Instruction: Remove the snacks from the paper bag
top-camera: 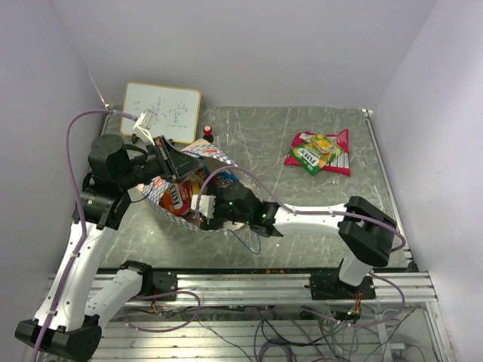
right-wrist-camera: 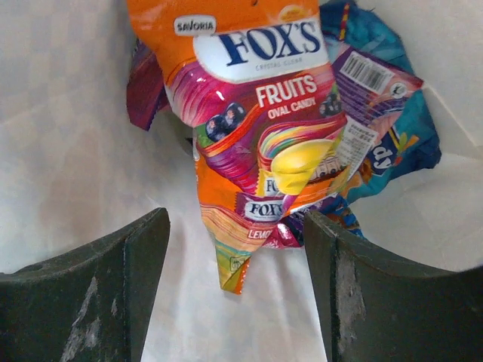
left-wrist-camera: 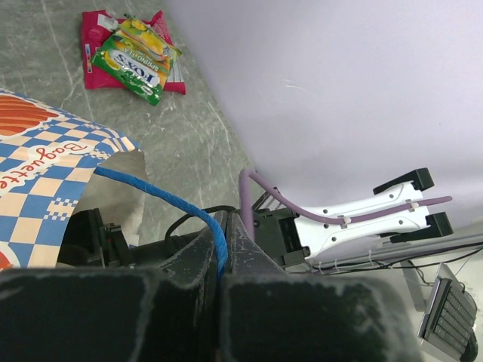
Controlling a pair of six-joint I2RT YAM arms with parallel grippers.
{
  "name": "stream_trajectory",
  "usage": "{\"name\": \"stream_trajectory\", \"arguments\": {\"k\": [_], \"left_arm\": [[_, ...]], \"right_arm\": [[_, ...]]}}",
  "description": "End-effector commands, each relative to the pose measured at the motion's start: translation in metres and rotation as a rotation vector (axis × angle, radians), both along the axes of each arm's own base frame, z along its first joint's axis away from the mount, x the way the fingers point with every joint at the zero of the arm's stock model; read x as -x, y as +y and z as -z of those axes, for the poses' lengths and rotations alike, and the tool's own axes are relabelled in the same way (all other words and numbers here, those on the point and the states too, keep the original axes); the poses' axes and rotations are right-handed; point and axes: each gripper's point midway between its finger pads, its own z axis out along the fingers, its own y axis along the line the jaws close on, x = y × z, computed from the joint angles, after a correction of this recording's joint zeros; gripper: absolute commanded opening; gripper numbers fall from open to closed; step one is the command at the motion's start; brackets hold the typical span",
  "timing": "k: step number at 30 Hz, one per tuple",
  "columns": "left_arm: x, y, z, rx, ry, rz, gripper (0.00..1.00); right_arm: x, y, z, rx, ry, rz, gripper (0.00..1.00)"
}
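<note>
The paper bag (top-camera: 213, 154) lies on its side at the left of the table (top-camera: 308, 193), its mouth turned toward the right arm. The left end effector (left-wrist-camera: 223, 264) is closed on the bag's blue cord handle (left-wrist-camera: 162, 196), which runs from the checkered band (left-wrist-camera: 45, 173) down between the pinched fingers. In the top view this end effector (top-camera: 177, 158) sits at the far rim of the bag.

The right end effector (top-camera: 207, 205) reaches into the bag's mouth. Its wrist view shows the 2 fingers (right-wrist-camera: 113, 279) spread apart, gripping nothing, with the lower tip of an orange Fox's Fruits packet (right-wrist-camera: 256, 90) lying between and just ahead of them on the bag's pale inner wall (right-wrist-camera: 68, 151). Behind the orange packet are a blue packet (right-wrist-camera: 407, 136) on the right and a purple packet (right-wrist-camera: 143, 83) on the left.

2 snacks lie outside the bag, well apart from it at the far right of the table: a green Fox's packet (top-camera: 313, 154) resting on top of a pink packet (top-camera: 339, 154).

A framed whiteboard (top-camera: 162, 111) leans at the far left corner, with a small red-and-black knob (top-camera: 207, 134) just beside it.
</note>
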Motion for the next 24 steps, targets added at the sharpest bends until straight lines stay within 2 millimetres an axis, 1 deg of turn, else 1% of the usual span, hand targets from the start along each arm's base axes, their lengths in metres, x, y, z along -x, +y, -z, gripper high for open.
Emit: {"name": "stream_trajectory", "arguments": {"k": [1,4,7,9,11,13,15,20,24], "left_arm": [[0.009,-0.001,-0.023,0.001,-0.077,0.023,0.07],[0.01,-0.001,-0.023,0.0,-0.078,0.028,0.07],[0.012,-0.001,-0.024,0.0,-0.082,0.027,0.07],[0.013,0.0,-0.025,0.0,-0.085,0.028,0.07],[0.015,0.0,-0.024,-0.002,-0.085,0.028,0.07],[0.014,0.001,-0.022,-0.006,-0.086,0.025,0.07],[0.013,0.001,-0.02,-0.004,-0.084,0.022,0.07],[0.013,0.001,-0.021,-0.007,-0.081,0.018,0.07],[0.009,0.001,-0.021,-0.007,-0.092,0.008,0.07]], "right_arm": [[-0.012,0.006,0.004,0.049,-0.08,-0.017,0.7],[-0.024,0.009,0.008,0.036,-0.1,0.033,0.69],[-0.035,0.01,0.018,0.035,-0.112,0.092,0.69],[-0.045,0.008,0.019,0.028,-0.131,0.143,0.69],[-0.052,0.009,0.013,-0.014,-0.136,0.178,0.68],[-0.052,0.012,0.007,-0.054,-0.12,0.163,0.62],[-0.05,0.013,0.001,-0.095,-0.099,0.145,0.51],[-0.051,0.009,-0.015,-0.161,-0.027,0.158,0.27],[-0.046,0.003,-0.027,-0.192,0.0,0.152,0.21]]}}
